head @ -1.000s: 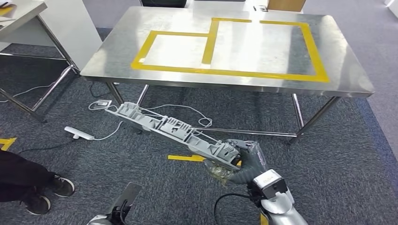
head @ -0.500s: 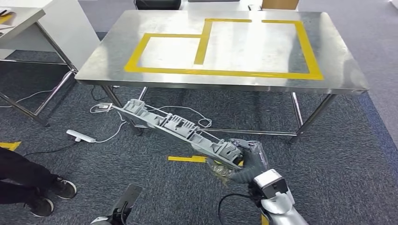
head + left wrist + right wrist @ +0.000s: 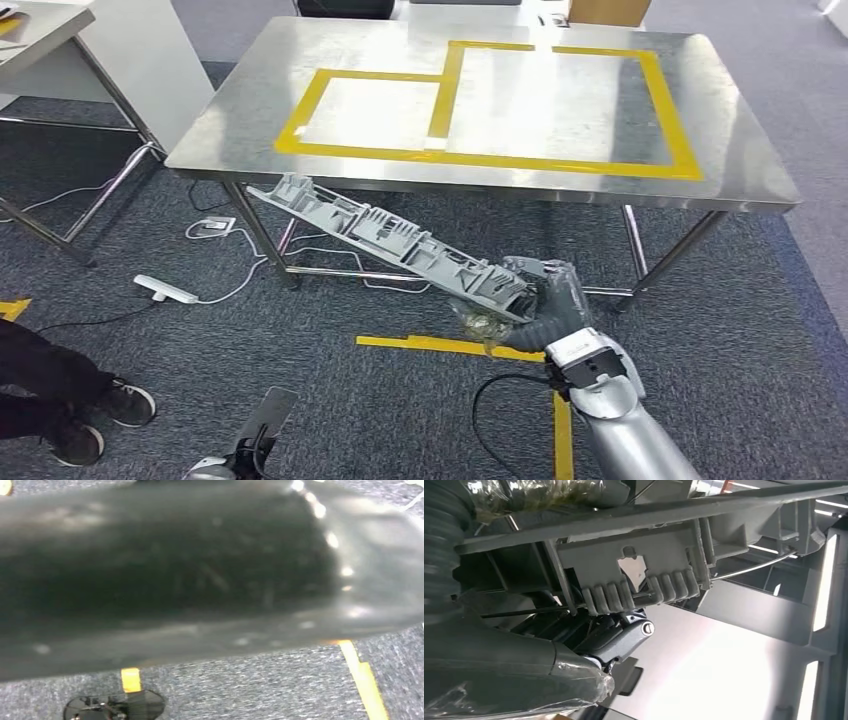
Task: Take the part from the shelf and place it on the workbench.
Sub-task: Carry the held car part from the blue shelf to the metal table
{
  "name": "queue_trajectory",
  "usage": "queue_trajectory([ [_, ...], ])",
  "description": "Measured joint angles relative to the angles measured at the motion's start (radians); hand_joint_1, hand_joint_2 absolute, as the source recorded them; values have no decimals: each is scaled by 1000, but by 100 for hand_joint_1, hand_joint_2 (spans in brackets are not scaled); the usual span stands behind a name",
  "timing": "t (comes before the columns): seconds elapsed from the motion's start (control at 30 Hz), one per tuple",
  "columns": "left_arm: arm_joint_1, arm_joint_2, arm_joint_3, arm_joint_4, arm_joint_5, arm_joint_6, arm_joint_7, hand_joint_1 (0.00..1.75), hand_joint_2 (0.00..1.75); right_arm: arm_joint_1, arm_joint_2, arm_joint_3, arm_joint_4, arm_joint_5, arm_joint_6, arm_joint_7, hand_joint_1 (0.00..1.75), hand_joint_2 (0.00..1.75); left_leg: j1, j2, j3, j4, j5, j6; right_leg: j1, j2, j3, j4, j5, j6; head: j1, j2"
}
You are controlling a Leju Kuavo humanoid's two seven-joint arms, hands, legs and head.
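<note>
Our right robot hand (image 3: 545, 300) is gripping one end of the long grey part (image 3: 385, 238), fingers (image 3: 619, 642) closing under its ribbed frame. We are holding the part slanted above the carpet, its far end rising leftward just under the near edge of the steel desk (image 3: 230, 120), whose top is carrying yellow tape outlines (image 3: 445, 155). Our left robot hand is empty

Ribbed grey part (image 3: 644, 587) across dark fingers (image 3: 616, 640), thumb (image 3: 514, 675) plastic-wrapped.
</note>
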Motion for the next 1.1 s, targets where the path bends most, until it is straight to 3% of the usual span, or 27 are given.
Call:
queue_trajectory([
  [0.07,-5,-2,-1,0,-2,-1,2,0,0,-19,-5,-1,4,14,-4,9,175,175,-1,0,0,0,-2,6,-1,0,-73,140,-53,5,2,0],
  [0.1,-5,-4,-1,0,-2,0,2,0,0,-24,-7,-2,7,20,-5,14,175,175,-1,-1,1,1,-3,7,-1,0,-99,185,-61,6,2,0],
  [0.13,-5,-5,-1,0,-2,0,3,0,0,-28,-10,-3,10,24,-6,16,175,175,-1,-2,2,1,-3,7,-1,-1,-109,193,-48,6,3,0],
  [0.17,-6,-5,-1,0,-2,0,3,0,0,-31,-12,-5,12,27,-7,18,175,175,-1,-3,3,1,-5,7,-1,-1,-98,159,-16,4,2,0],
  [0.23,-6,-6,-1,0,-2,0,3,0,0,-38,-15,-9,14,29,-8,19,175,175,-1,-6,8,1,-8,3,0,-1,-42,25,60,-2,2,0],
  [0.27,-7,-7,-1,0,-3,0,3,0,0,-42,-16,-10,14,29,-8,19,175,175,-3,-7,9,3,-10,-1,1,-1,-13,-35,82,-5,3,0],
  [0.33,-9,-7,-1,0,-5,1,4,0,0,-51,-17,-12,17,31,-11,18,175,175,-6,-6,4,5,-10,-10,3,1,12,-86,88,-12,2,0],
  [0.4,-11,-7,-1,0,-8,2,7,0,0,-60,-18,-14,20,38,-17,17,175,175,-7,-5,1,4,-8,-20,2,3,13,-92,87,-21,1,0],
  [0.47,-14,-7,-2,0,-10,6,10,0,0,-76,-18,-16,21,45,-25,17,175,175,-7,-4,-9,27,-28,-31,-3,3,15,-97,90,-30,-2,0],
  [0.57,-18,-7,-5,0,-16,8,14,0,0,-112,-18,-20,16,47,-32,23,175,175,-5,-3,-84,187,-110,-43,-5,3,17,-98,89,-37,-7,0],
  [0.6,-19,-7,-6,0,-18,5,15,0,0,-123,-18,-22,14,47,-35,29,175,175,-5,-3,-110,240,-125,-43,-5,4,19,-98,88,-39,-7,0],
  [0.63,-20,-7,-8,0,-19,2,14,0,0,-134,-18,-24,11,48,-37,36,175,175,-5,-3,-125,266,-123,-43,-4,4,21,-98,85,-41,-7,0],
  [0.67,-22,-7,-11,0,-19,-1,13,0,0,-145,-18,-27,9,48,-39,43,175,175,-5,-3,-123,257,-101,-40,-3,5,24,-98,83,-42,-7,0],
  [0.7,-25,-7,-14,0,-19,-4,13,0,0,-155,-18,-29,5,48,-39,48,175,175,-6,-3,-104,214,-66,-36,-2,6,28,-98,80,-42,-7,0],
  [0.77,-33,-7,-18,0,-19,-4,12,0,0,-177,-18,-32,-3,46,-37,53,175,175,-9,-2,-48,92,-4,-23,1,7,36,-97,74,-38,-6,0],
  [0.83,-42,-8,-22,0,-19,-3,12,0,0,-196,-18,-36,-9,45,-35,55,175,175,-13,-1,-13,19,6,-13,4,7,36,-97,71,-30,-6,0],
  [0.97,-47,-9,-25,0,-19,-2,11,0,0,-209,-19,-40,-19,44,-30,59,175,175,-8,-2,-1,-1,-1,-1,6,5,25,-80,55,-12,-3,0],
  [1.0,-49,-9,-25,0,-19,-2,11,0,0,-211,-19,-40,-21,44,-30,59,175,175,-5,-2,1,-3,-2,3,6,4,5,-42,35,-8,-1,0],
  [1.1,-51,-13,-26,-1,-18,0,12,0,0,-205,-19,-41,-23,36,-29,59,175,175,-5,-2,5,-3,-8,12,2,4,-109,157,-37,0,2,0],
])
